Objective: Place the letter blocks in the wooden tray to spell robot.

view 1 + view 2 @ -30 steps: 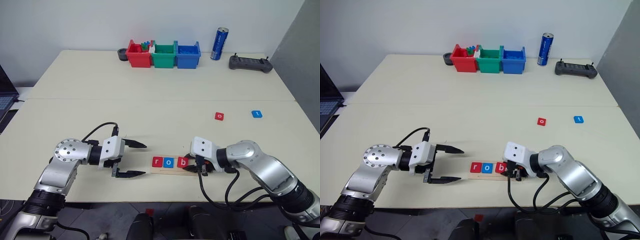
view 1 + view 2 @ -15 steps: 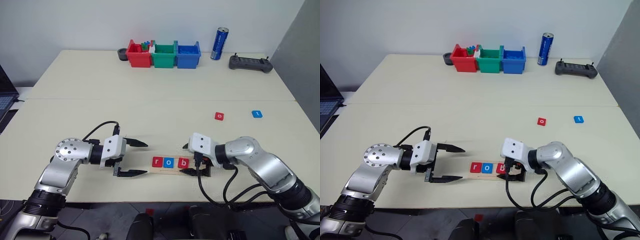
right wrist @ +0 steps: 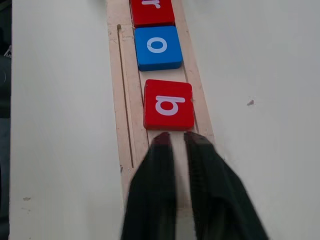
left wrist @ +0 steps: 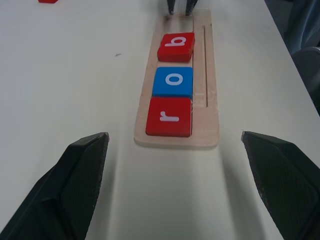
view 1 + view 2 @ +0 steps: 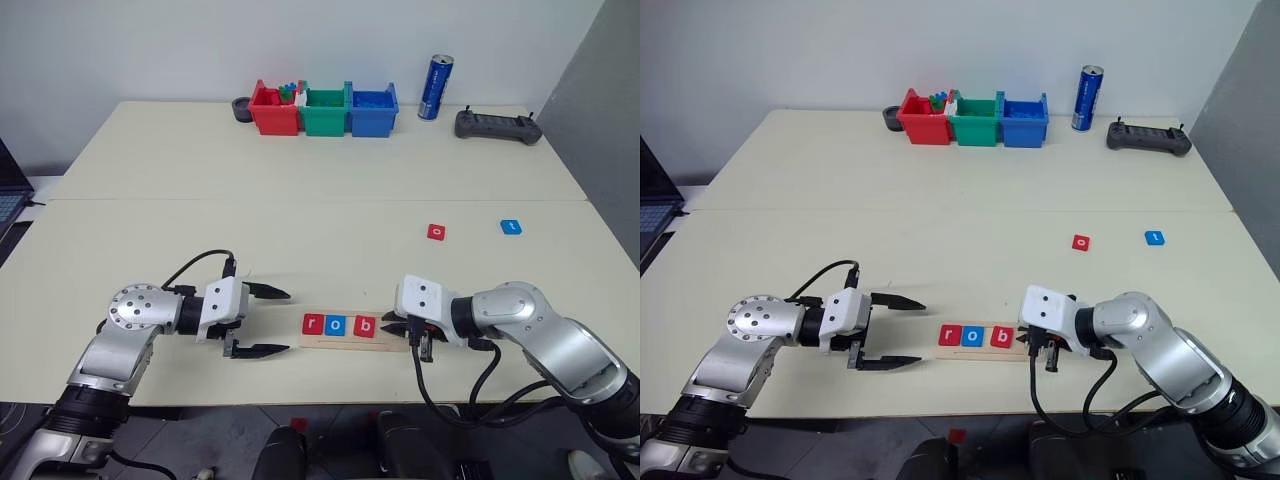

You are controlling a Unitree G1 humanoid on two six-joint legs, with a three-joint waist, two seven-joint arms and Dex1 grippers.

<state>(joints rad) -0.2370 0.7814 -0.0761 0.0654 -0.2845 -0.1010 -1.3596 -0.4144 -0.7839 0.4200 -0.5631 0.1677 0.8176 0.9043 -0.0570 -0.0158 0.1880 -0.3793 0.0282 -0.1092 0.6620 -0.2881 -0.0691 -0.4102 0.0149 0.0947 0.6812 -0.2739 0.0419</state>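
Wooden tray (image 4: 210, 75) lies on table (image 5: 300, 210) near front edge, directly between the two grippers. 3 letter blocks seated in it, in a row: red r (image 4: 169, 116), blue o (image 4: 173, 82), red b (image 4: 176, 47). r + o sit flush together; b sits a small gap off the o and slightly skewed (both wrist views).

L gripper (image 5: 262, 322): fingers spread wide, nothing between them. Points along tray's long axis; r-end of tray lies just ahead of the fingertips, not touching. In L wrist view tray sits centred in the gap between the two fingers (image 4: 75, 185).

R gripper (image 3: 175, 137): fingers nearly shut, still closing, a small gap between them, holding nothing. Tips sit over bare end of tray, just short of the b block. A narrow strip of wood shows between tips and the block edge, so apart, though can't tell if tips touch the wood itself.

Remaining 2 blocks loose on table, well beyond R fingers, far side: red o (image 5: 436, 231), blue t (image 5: 511, 227), apart from each other.

Back of table, far from both grippers: red bin (image 5: 274, 109), green bin (image 5: 326, 110), blue bin (image 5: 372, 110), blue can (image 5: 433, 87), black controller (image 5: 497, 126).
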